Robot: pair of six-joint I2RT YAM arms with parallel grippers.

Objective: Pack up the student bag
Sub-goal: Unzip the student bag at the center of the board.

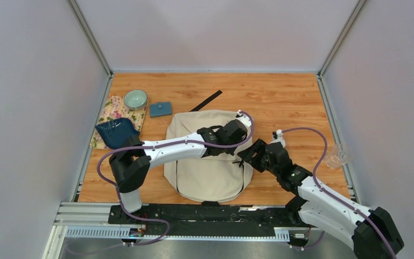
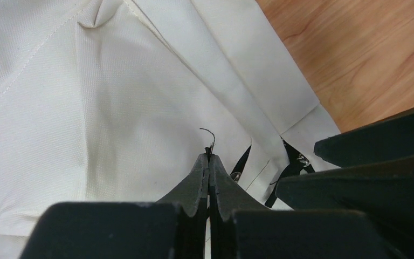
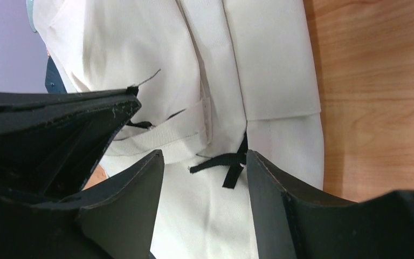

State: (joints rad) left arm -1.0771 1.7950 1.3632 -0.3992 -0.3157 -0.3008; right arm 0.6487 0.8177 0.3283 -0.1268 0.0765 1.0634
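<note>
The student bag [image 1: 207, 167] is a large cream-beige backpack lying flat in the middle of the table. My left gripper [image 1: 238, 140] reaches across its right side. In the left wrist view this gripper [image 2: 209, 157] is shut, with a thin black pull cord [image 2: 210, 135] pinched at its tips against the cream fabric [image 2: 113, 108]. My right gripper [image 1: 248, 155] is just right of it at the bag's right edge. In the right wrist view it [image 3: 205, 156] is open, its jaws on either side of a short black strap tab [image 3: 223, 164].
At the back left are a floral cloth [image 1: 110, 110], a teal bowl [image 1: 135, 99], a small blue pouch [image 1: 160, 109] and a dark blue dish [image 1: 116, 132]. A black strip [image 1: 206, 101] lies behind the bag. A clear cup [image 1: 337, 156] stands at the right edge.
</note>
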